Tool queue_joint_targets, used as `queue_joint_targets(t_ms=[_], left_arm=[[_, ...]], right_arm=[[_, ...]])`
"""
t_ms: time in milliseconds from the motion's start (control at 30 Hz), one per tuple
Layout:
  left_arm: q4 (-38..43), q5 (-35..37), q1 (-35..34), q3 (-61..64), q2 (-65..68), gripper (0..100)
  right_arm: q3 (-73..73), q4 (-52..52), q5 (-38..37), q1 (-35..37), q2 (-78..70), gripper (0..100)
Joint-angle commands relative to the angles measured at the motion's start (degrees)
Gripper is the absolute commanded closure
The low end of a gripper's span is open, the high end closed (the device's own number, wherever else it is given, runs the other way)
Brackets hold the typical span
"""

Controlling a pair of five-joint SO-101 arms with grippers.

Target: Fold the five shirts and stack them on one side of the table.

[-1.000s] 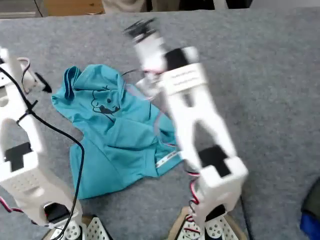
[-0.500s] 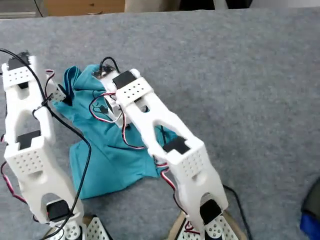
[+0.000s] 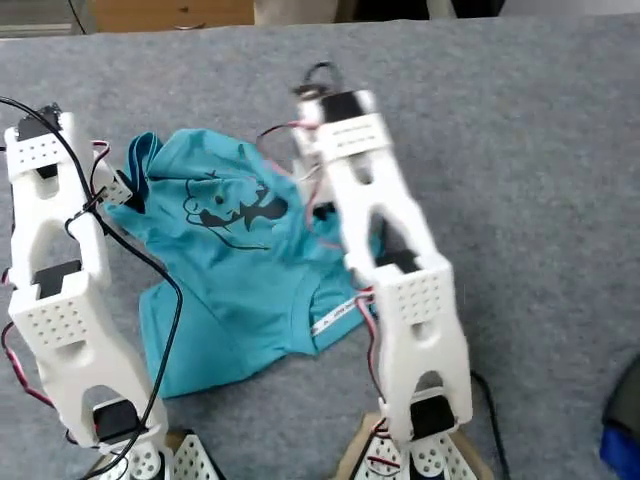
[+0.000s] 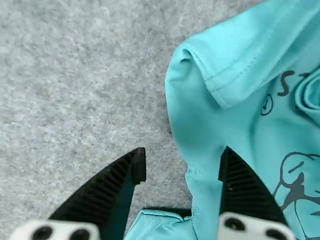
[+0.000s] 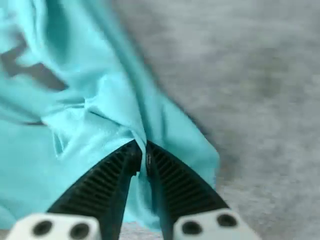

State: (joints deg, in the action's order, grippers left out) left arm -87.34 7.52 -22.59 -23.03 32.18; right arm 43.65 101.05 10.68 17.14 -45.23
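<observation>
Pinching a raised fold of the shirt [image 5: 75, 100], my right pincer [image 5: 142, 150] has its jaws pressed together on the teal cloth, with grey table [image 5: 260, 75] beyond. My left pincer [image 4: 182, 161] stands with jaws apart astride the shirt's edge, beside a stitched hem, one finger over bare table and the other over cloth. Whether it touches the cloth I cannot tell.

From the high view the shirt lies crumpled left of the table's middle, between my left arm [image 3: 50, 250] and right arm [image 3: 390, 240]. A dark cartoon print [image 3: 235, 205] faces up. The left wrist view catches part of it with a few letters, cut off at the frame. A white label strip [image 3: 335, 318] sits at the hem toward the near edge, its writing too small to read. My right arm covers its own pincer tips from above. Something blue [image 3: 622, 440] is cut off at the right near corner.
</observation>
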Motion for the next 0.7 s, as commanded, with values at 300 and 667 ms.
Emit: queue_joint_targets(t_ms=[300,667], left_arm=[[0.0,-0.5,1.0,-0.1,-0.7,75],[0.4,-0.2,11.6,-2.8,-0.7,75]], right_arm=[[2.5,-0.4,-3.6,-24.7,5.4,99.3],[2.7,-1.1,-10.5,-29.8,5.3,98.0]])
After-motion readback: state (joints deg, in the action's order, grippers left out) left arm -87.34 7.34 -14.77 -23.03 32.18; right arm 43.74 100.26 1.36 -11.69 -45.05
